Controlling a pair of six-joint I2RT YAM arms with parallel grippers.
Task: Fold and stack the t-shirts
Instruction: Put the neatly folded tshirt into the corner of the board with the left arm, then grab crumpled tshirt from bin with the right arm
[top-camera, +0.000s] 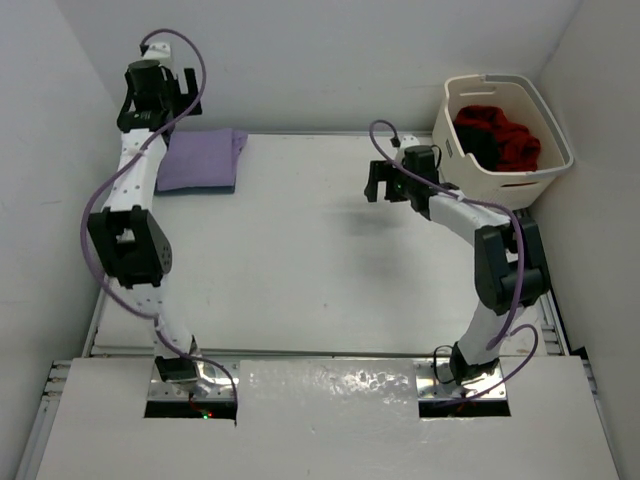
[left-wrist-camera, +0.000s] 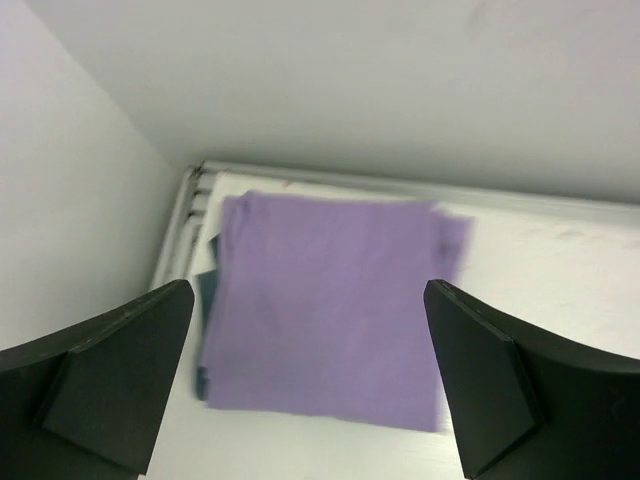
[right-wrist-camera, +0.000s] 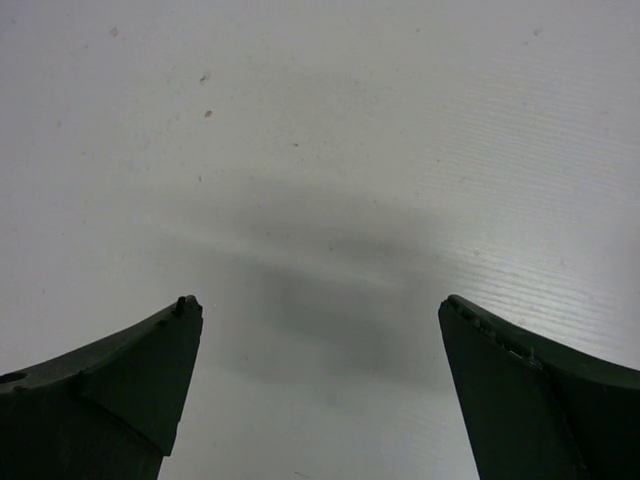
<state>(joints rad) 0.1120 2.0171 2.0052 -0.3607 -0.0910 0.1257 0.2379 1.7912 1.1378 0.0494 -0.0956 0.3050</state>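
Seemingly done stacking the lavender t-shirt (left-wrist-camera: 330, 320), left end effector (left-wrist-camera: 308, 290) and right end effector (right-wrist-camera: 320, 300) wide, empty; next, fetch red t-shirt (top-camera: 490, 125) from laundry basket (top-camera: 520, 185).

The top camera looks down from high behind the near edge over the whole desk (top-camera: 320, 250). The left wrist camera looks obliquely down past the left tool (left-wrist-camera: 308, 295) at the folded lavender t-shirt (left-wrist-camera: 330, 320) in the far-left corner, which the top view also shows. The right wrist camera, behind the right tool (right-wrist-camera: 320, 310), faces the desk surface from close up.
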